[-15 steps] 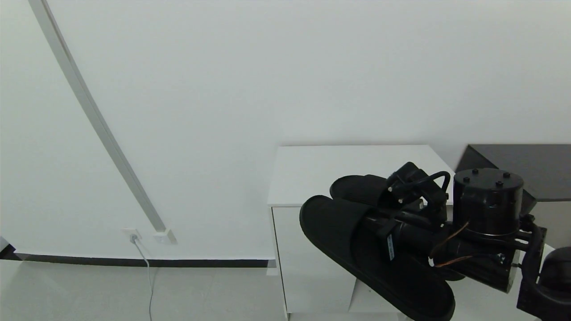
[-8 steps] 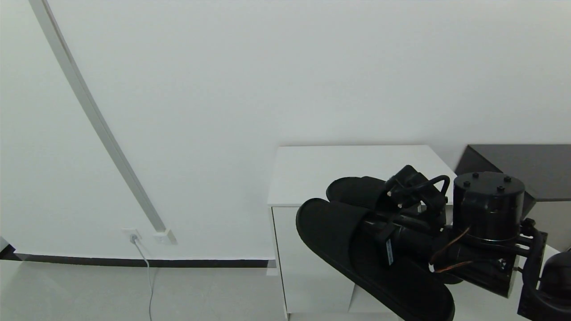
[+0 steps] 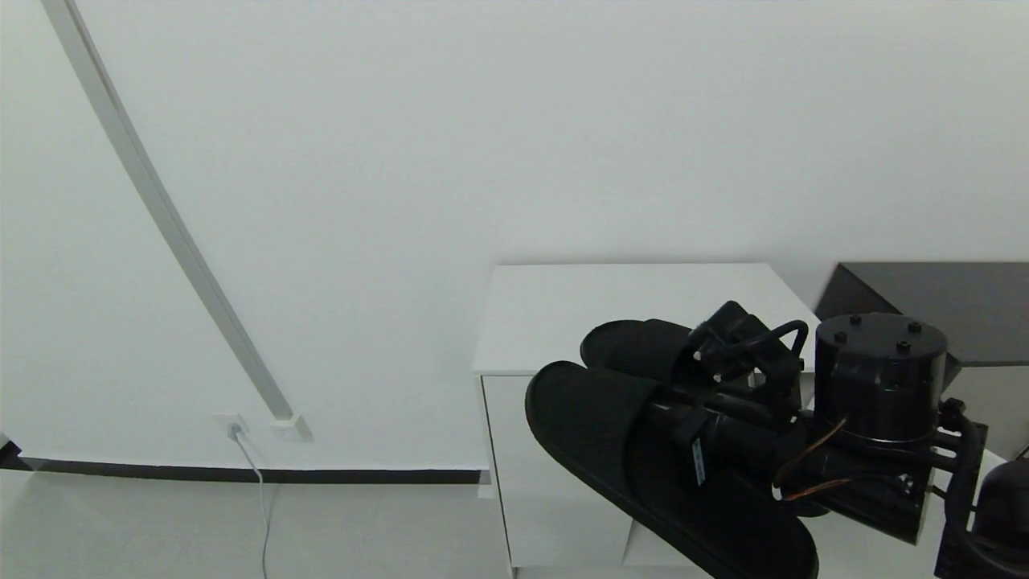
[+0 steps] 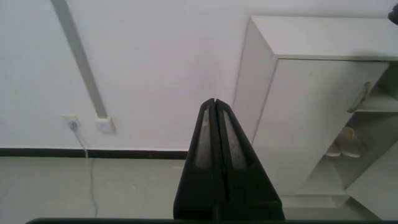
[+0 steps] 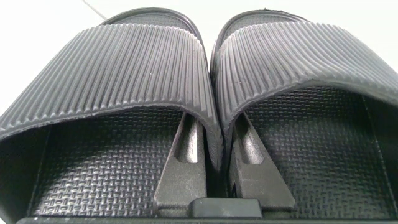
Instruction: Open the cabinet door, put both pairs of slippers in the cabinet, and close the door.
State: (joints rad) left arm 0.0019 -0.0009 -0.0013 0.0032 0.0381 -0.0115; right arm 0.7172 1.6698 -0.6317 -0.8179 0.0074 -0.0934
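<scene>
White wall [image 3: 482, 121], grey floor [image 3: 362, 531]. The right gripper [image 5: 214, 149] pinches the black slippers [image 3: 635, 434] in front of the white cabinet [image 3: 627, 310]; the left gripper [image 4: 214, 104] is pressed together.

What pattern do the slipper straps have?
The straps are black with fine parallel ribs; the right wrist view shows this best.

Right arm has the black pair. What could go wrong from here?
1. The right gripper pinches only the two adjoining strap edges of the black slippers; one could slide out on the way.
2. The slippers jut out tilted ahead of the gripper, near the cabinet; a toe may catch its edge.
3. A pale thing already lies on a shelf inside, so room may be tight.
</scene>
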